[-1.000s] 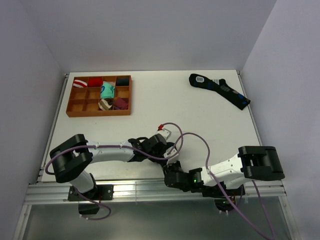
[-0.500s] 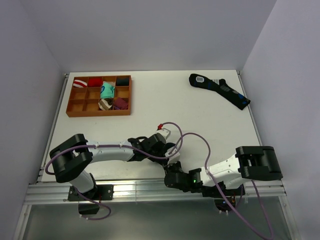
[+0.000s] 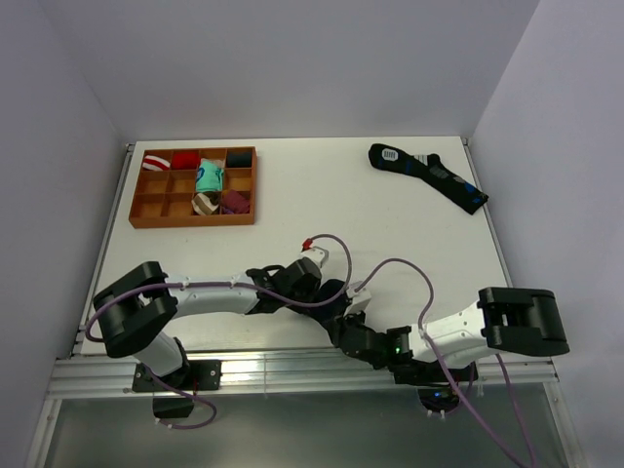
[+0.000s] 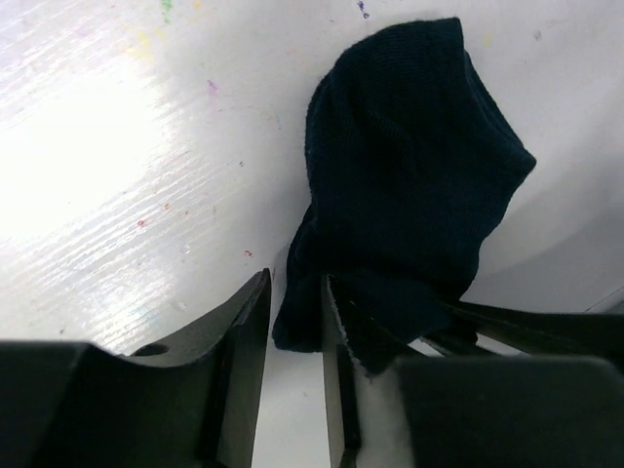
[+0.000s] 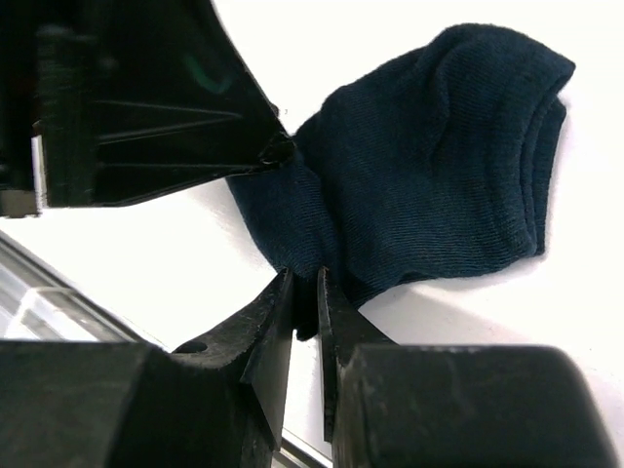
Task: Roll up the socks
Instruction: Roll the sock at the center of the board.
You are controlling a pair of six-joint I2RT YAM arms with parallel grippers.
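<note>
The socks [image 4: 409, 175] are a dark navy bundle, crumpled on the white table. They also show in the right wrist view [image 5: 439, 166]. My left gripper [image 4: 295, 312] is opening at their near edge, its jaws only narrowly apart. My right gripper [image 5: 305, 292] is shut on a pinched fold at the bundle's near corner. Its fingers [image 4: 517, 327] show at the lower right of the left wrist view. In the top view the left gripper [image 3: 310, 290] and the right gripper [image 3: 343, 317] meet near the table's front edge and hide the socks.
An orange compartment tray [image 3: 192, 223] with colourful sock bundles [image 3: 210, 178] stands at the back left. A long black sock with blue patches and a white label [image 3: 429, 175] lies at the back right. The metal rail [image 3: 292, 363] runs along the front edge.
The right arm's wrist has swung to the right, and its gripper has moved slightly away from the left gripper. The left gripper has stayed in place.
</note>
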